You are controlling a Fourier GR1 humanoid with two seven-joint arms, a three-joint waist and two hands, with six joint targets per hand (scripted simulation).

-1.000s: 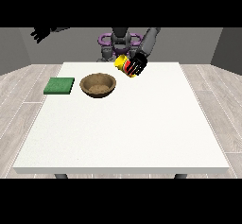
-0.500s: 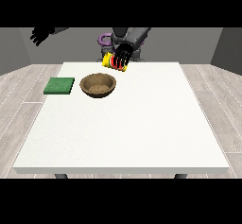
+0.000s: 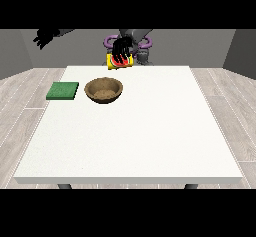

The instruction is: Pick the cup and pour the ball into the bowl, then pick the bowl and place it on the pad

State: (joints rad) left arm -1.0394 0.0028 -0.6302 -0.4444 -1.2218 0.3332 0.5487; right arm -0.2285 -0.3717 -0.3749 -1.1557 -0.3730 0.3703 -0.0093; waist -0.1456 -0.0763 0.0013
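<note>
White table (image 3: 150, 141) lay nearest | brown bowl (image 3: 104, 90) sat left of centre, contents unclear | green pad (image 3: 63, 91) lay near its left | my hand near view's centre (image 3: 121, 51) curled round the yellow cup (image 3: 119, 61), tipped, above the far edge | my other hand (image 3: 45, 37) hung raised far left, fingers unclear.

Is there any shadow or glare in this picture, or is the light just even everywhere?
Front view: light falls evenly, no glare on the white table; the bowl is darker inside its near wall and casts only a faint shadow; the green pad looks flat; the black hand round the cup shows little detail.
</note>
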